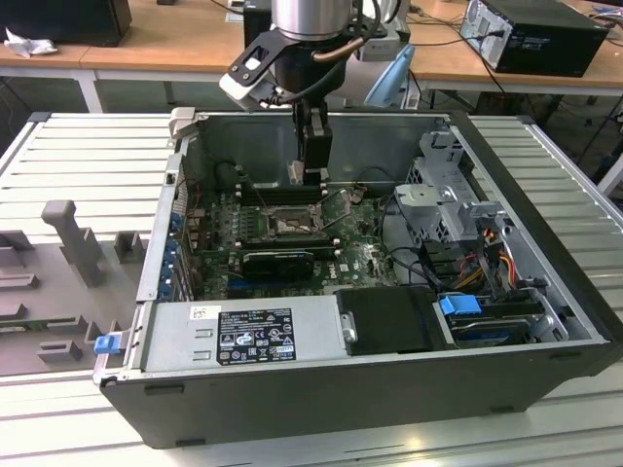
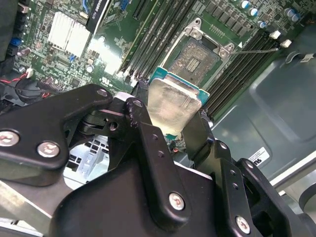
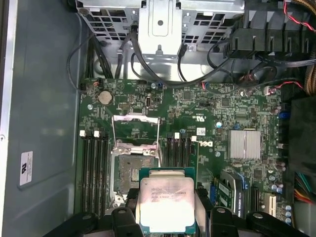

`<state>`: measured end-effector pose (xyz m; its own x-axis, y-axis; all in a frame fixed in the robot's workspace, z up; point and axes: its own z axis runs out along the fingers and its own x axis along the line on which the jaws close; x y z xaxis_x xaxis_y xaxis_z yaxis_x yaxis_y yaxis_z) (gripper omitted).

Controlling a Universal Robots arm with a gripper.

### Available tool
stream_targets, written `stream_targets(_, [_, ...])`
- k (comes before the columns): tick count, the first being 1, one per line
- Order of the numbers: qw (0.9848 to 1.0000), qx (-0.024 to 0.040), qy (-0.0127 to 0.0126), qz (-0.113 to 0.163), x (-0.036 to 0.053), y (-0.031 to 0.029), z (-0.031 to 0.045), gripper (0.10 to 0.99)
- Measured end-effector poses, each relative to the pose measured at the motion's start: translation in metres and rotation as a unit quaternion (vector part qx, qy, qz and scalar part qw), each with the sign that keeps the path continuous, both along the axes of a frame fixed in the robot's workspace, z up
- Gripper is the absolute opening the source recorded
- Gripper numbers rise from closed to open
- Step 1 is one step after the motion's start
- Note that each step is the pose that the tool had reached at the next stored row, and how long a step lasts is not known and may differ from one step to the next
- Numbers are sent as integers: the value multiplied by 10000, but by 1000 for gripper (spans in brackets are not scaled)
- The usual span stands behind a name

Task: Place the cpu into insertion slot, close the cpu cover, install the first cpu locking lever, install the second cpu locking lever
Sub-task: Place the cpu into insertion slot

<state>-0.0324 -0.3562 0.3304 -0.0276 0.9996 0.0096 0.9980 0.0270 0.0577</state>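
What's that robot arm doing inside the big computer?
The robot arm's black gripper holds the cpu, a small square chip with a silver metal top, above the green circuit board. The square black-framed insertion slot is empty, and its thin silver cpu cover stands open.

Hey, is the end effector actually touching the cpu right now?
Touching. In the second wrist view the end effector clamps the cpu: its black fingers press against two opposite edges, with no gap showing.

Exterior view overlooks the case point(image 1: 341, 389); both wrist views closely share the insertion slot point(image 3: 131, 168) point(image 2: 195, 57).
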Motion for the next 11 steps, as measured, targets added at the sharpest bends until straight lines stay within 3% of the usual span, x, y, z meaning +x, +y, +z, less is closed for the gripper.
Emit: stream_targets(11, [10000, -14, 8, -5, 0, 0, -82, 529])
